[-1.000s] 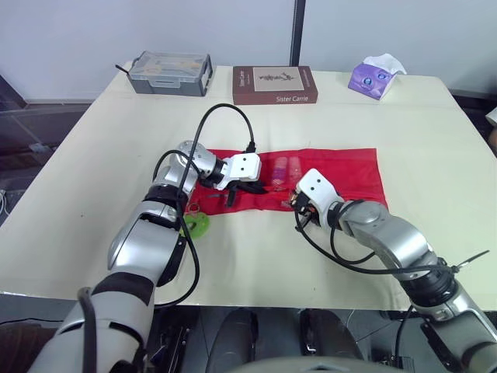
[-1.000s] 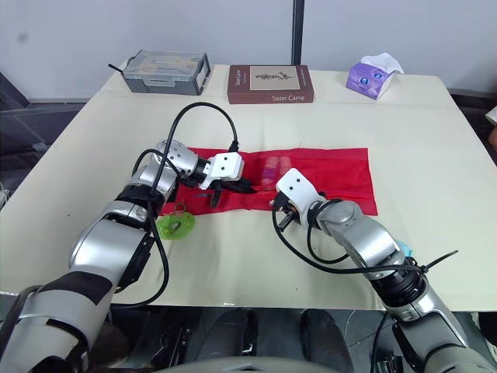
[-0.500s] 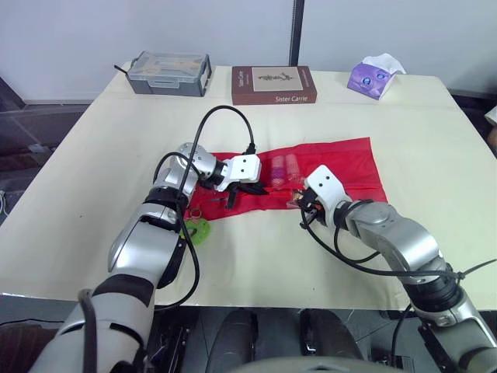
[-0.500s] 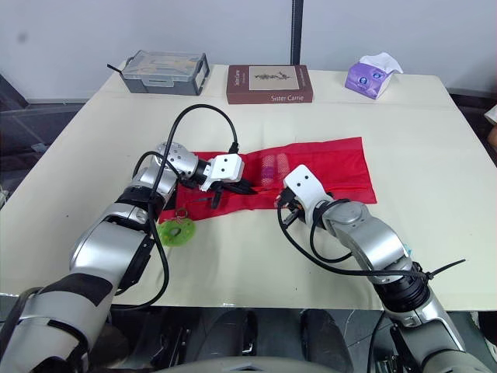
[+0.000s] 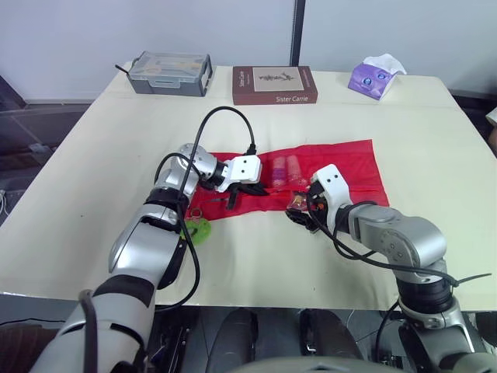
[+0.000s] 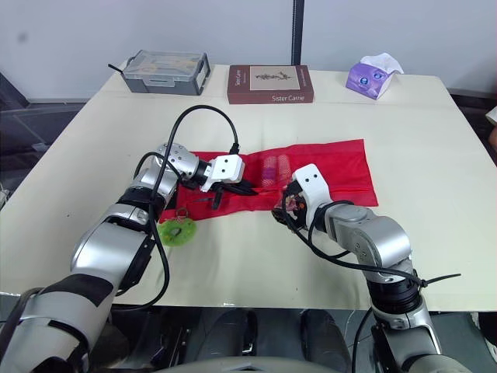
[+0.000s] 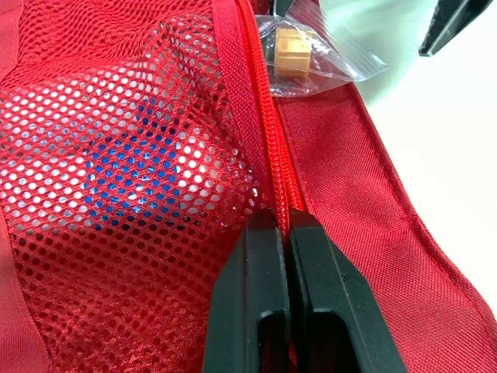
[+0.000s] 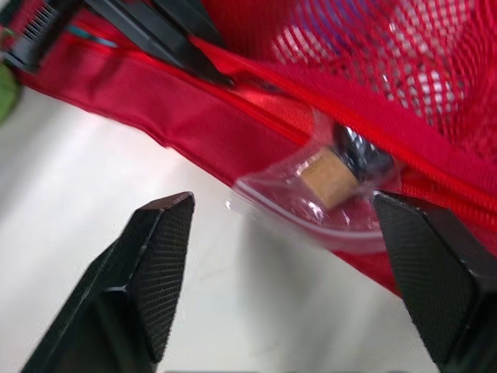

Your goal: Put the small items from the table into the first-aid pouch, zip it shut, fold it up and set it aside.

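**Packing step, judged to be in progress.** The flat red fabric first-aid pouch [image 5: 345, 167] is laid open at the middle of the cream counter [image 5: 419, 116]. The left gripper [image 7: 283, 224] is clenched on the pouch's zipper edge. The right gripper [image 8: 281, 210] is spread wide to either side of a small clear plastic bag [image 8: 314, 190] holding a tan plug, which lies at the pouch's near hem; nothing is grasped. Next, the bag is to be pinched and slid under the zipper edge. A round green tag [image 5: 196, 228] lies unpacked beside the left arm.

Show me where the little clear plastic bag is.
The clear bag lies on the near edge of the red pouch, midway along, just ahead of the open right gripper.
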